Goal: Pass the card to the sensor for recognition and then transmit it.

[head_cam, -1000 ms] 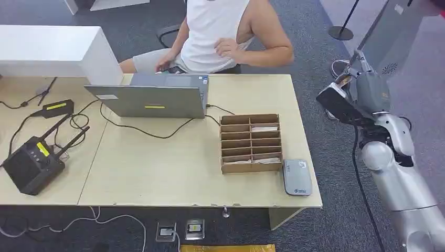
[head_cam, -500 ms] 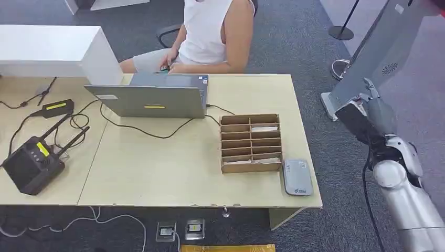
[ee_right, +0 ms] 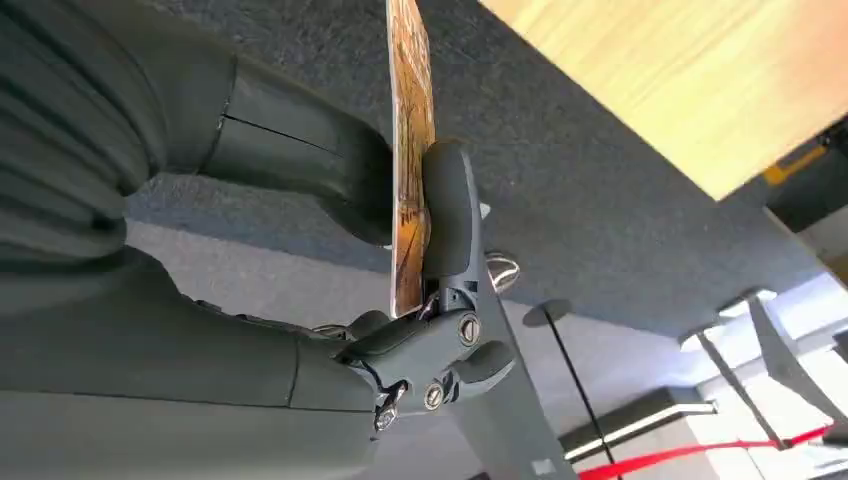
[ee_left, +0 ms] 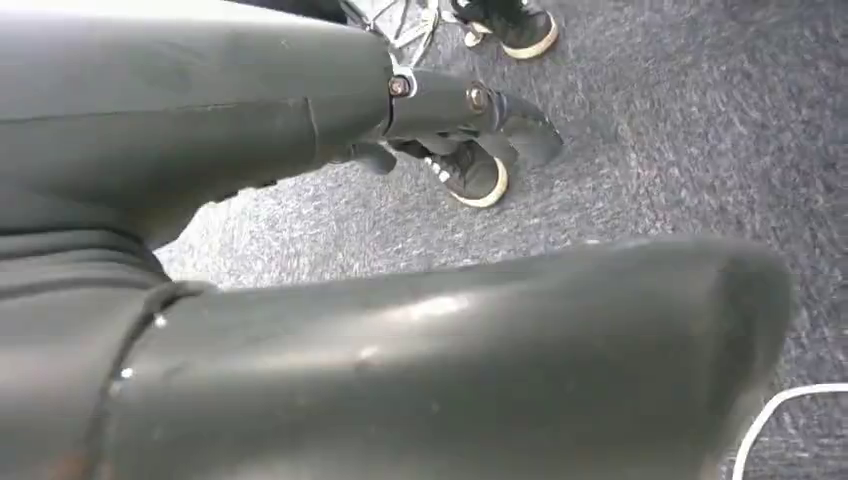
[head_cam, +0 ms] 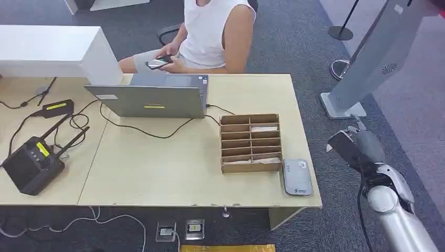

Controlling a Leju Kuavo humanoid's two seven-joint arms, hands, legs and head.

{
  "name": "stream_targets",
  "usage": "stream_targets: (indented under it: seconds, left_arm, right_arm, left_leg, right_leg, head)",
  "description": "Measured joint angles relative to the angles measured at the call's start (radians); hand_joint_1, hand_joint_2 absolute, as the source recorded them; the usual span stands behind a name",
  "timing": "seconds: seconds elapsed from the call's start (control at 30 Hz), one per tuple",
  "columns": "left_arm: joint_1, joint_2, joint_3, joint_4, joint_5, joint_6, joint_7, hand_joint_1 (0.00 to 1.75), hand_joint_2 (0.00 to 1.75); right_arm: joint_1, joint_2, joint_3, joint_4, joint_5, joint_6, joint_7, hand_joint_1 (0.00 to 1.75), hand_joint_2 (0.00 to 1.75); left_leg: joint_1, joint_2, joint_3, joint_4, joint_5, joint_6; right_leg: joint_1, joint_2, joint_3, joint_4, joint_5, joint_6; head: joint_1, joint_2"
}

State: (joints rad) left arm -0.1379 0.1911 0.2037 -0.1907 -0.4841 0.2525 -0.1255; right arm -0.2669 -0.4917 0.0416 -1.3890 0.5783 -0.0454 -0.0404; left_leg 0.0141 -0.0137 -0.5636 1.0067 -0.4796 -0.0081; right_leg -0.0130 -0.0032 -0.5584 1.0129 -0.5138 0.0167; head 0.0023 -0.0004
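Grey carpet surrounds a pale wooden table point(head_cam: 173, 163), with a person point(head_cam: 210, 37) seated at its far side holding a phone. At the left end of the table a black box with antennas point(head_cam: 32, 164) sits among cables, and further along an open laptop point(head_cam: 152, 97) lies near the far edge. Toward the right, a brown divided tray point(head_cam: 251, 143) holds a few pale cards, and just beside its near right corner, close to the table's near right corner, lies the grey sensor point(head_cam: 297, 177), its long axis running near to far.

Off the table's right edge, above the carpet, is the right hand point(head_cam: 352, 148). In its wrist view the thumb and a dark finger pinch the card point(ee_right: 408, 150), which is seen edge-on between them. The sensor lies to the left of this hand and slightly nearer, with the table edge between them, so my reading is that the next move is a leftward reach that brings the card's flat face over the reader. The right arm is plainly the nearer one. The left hand point(ee_left: 300, 200) hangs over the floor; I cannot tell how its fingers lie.
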Motion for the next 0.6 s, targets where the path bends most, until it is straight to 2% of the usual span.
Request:
stream_targets:
  seconds: [0.6]
  left_arm:
    - [-0.001,0.0,0.0,0.0,-0.003,0.008,0.001,0.0,0.0]
  right_arm:
    - [0.005,0.062,0.052,0.033,0.019,0.061,-0.005,1.75,1.75]
  left_leg:
    - [0.0,0.0,0.0,0.0,0.0,0.0]
  right_leg:
    - [0.0,0.0,0.0,0.0,0.0,0.0]
  head:
    - [0.0,0.0]
